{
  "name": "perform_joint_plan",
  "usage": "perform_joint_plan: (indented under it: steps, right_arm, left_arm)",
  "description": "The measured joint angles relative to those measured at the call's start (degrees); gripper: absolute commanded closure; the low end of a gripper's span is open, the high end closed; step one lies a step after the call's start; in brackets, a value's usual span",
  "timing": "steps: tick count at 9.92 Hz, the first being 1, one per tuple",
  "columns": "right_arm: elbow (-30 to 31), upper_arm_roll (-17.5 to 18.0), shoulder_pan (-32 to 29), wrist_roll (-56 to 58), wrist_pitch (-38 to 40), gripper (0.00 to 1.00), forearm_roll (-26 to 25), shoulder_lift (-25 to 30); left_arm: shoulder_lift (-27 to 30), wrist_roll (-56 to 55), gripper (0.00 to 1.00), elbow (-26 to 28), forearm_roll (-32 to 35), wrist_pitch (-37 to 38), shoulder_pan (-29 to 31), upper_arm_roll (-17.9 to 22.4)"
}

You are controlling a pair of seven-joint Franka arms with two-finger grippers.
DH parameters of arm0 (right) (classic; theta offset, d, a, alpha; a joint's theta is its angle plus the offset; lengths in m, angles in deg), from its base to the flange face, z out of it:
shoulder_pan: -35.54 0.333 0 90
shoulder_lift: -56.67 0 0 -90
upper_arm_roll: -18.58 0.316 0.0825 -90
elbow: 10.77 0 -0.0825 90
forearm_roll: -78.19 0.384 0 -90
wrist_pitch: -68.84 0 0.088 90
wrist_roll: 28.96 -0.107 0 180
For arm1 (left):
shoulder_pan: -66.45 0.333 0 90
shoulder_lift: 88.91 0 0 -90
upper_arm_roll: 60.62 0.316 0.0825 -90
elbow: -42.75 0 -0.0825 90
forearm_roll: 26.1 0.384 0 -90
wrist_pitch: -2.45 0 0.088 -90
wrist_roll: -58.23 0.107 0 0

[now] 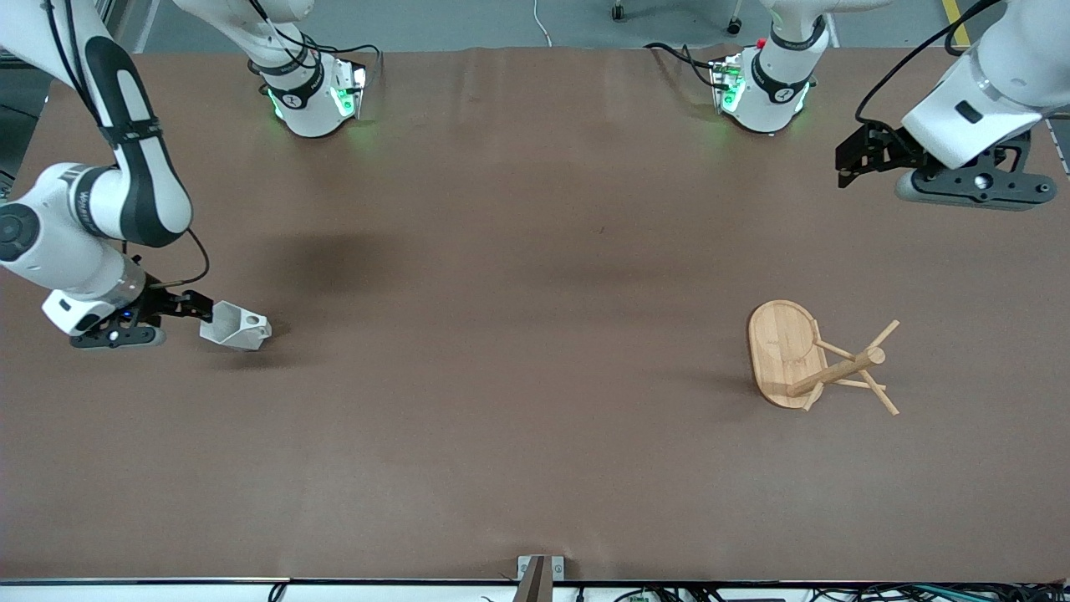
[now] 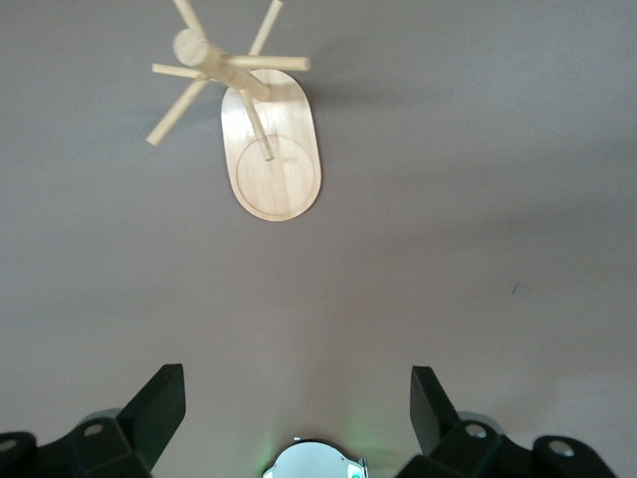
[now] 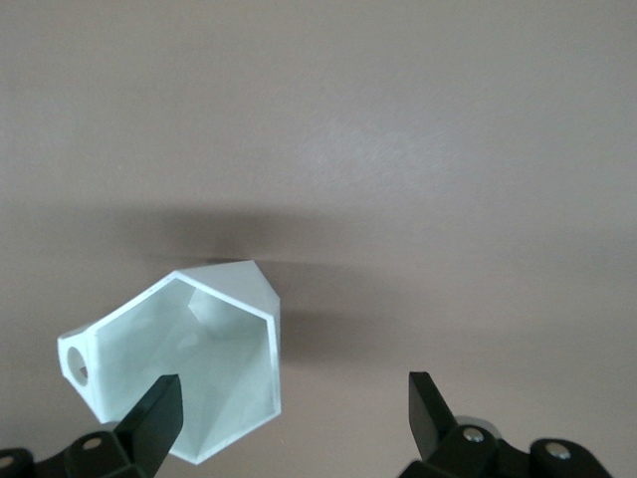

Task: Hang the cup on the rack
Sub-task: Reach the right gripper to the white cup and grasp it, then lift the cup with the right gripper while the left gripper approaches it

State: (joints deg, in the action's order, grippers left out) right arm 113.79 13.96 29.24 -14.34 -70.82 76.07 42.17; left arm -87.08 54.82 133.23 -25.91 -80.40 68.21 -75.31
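Note:
The white faceted cup (image 1: 236, 328) stands upright on the brown table, toward the right arm's end, its mouth turned up to my right gripper (image 1: 203, 310). That gripper is open at the cup's mouth. In the right wrist view one finger (image 3: 157, 413) overlaps the cup's (image 3: 189, 349) inside and the other stands outside its rim, so one wall lies between them, ungripped. The handle's round hole (image 3: 78, 363) shows. The bamboo rack (image 1: 786, 351) stands toward the left arm's end, post (image 1: 838, 370) and pegs up. My left gripper (image 1: 846, 167) waits open in the air, the rack (image 2: 274, 149) in its view.
Both arm bases (image 1: 313, 96) (image 1: 765, 92) stand along the table's edge farthest from the front camera. A small metal bracket (image 1: 539, 575) sits at the edge nearest it. Bare brown table lies between cup and rack.

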Motion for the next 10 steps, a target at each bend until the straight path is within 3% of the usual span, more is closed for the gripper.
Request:
perform_joint_plan:
  steps: [2,4,6,7,10]
  right_arm:
    - [1.34,0.24,0.04,0.00,-2.31,0.24,0.06,-0.76]
    - [1.55,0.45,0.04,0.00,-5.80,0.49,0.12,-3.11]
    - [1.57,0.71,0.04,-0.01,-7.52,0.93,0.50,-4.98]
    - [1.56,0.78,0.04,-0.03,-7.61,0.99,1.71,-5.12]
    - [1.01,1.50,0.08,-0.01,-6.91,0.99,4.27,-5.07]
  left_arm:
    - [-0.69,0.00,0.00,-0.01,-0.54,0.00,-0.15,-0.85]
    - [-1.01,0.00,0.00,-0.01,-2.89,0.00,0.05,-0.85]
    - [-1.27,0.00,0.00,-0.02,-3.27,0.00,0.10,-0.83]
    - [-1.41,0.00,0.00,-0.02,-3.27,0.02,0.02,-0.86]
    - [-1.57,0.00,0.00,-0.02,-3.27,0.14,-1.75,-1.71]
